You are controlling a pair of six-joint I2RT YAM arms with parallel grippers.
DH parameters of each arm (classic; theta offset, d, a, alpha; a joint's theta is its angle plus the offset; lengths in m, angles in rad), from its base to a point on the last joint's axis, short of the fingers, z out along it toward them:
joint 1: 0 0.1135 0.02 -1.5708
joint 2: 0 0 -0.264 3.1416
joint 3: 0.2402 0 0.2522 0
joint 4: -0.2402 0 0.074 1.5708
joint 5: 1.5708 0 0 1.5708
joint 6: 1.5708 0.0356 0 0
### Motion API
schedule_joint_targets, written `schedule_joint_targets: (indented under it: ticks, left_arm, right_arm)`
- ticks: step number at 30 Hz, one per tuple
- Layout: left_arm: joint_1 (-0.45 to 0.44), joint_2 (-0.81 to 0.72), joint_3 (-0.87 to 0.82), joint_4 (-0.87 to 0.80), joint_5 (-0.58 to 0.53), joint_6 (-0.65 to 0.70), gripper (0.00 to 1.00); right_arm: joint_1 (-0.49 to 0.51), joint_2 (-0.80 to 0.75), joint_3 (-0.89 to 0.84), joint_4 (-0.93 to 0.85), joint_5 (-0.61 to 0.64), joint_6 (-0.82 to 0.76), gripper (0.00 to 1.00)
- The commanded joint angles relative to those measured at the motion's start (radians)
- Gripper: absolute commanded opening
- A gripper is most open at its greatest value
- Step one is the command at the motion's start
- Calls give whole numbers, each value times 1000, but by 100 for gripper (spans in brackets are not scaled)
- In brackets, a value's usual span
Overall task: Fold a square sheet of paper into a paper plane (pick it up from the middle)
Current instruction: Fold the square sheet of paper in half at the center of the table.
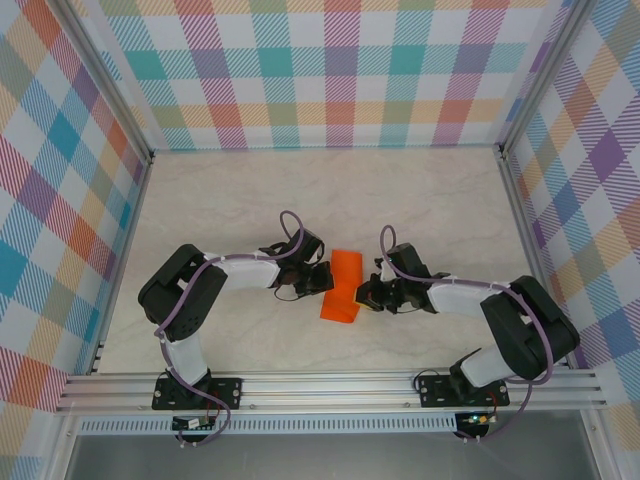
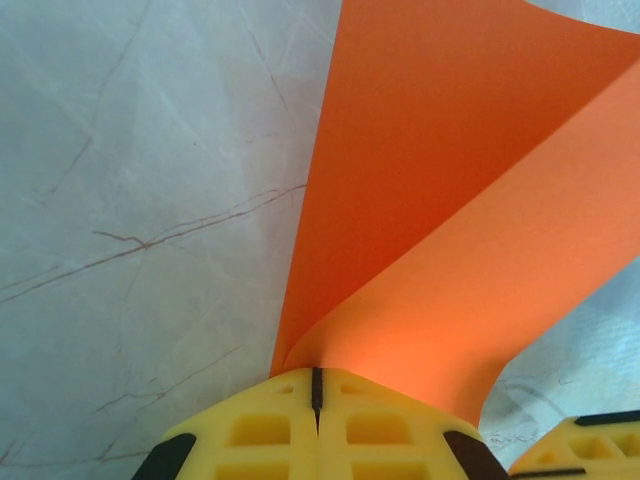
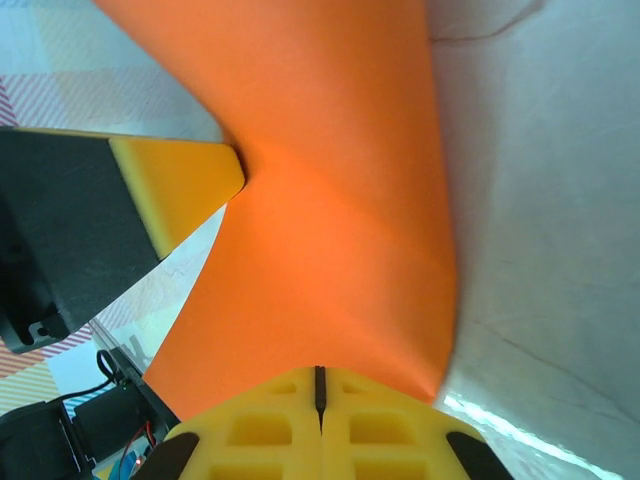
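On the pale marbled tabletop [image 1: 220, 200], the left fingers [image 2: 262, 432] and right fingers [image 3: 262, 432] are each pinched shut on opposite edges of the orange sheet of paper [image 1: 345, 285], which bows between them, probably to set a fold.

Orange sheet [image 1: 345, 285] — left hand [image 1: 324, 280], right hand [image 1: 366, 293]

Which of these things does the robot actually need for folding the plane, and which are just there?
In the job:
orange sheet of paper, bent between the arms
left gripper, shut on one side of it
right gripper, shut on the other side

Just there:
marbled table
plaid walls
metal frame rail
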Motion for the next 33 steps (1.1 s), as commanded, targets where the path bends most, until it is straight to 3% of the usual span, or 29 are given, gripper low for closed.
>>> schedule_joint_targets:
  ticks: [1,10,22,33]
  left_arm:
    - [-17,76,-29,-96,-75,18,0]
    - [-17,80,-28,-95,-74,18,0]
    - [-18,81,-21,-103,-74,19,0]
    - [-18,81,-24,-100,-72,20,0]
  right_arm:
    - [15,4,-11,22,-21,13,0]
    - [25,87,-54,39,25,12,0]
    - [44,-44,-46,30,-12,32,0]
    - [67,35,-115,76,40,62,0]
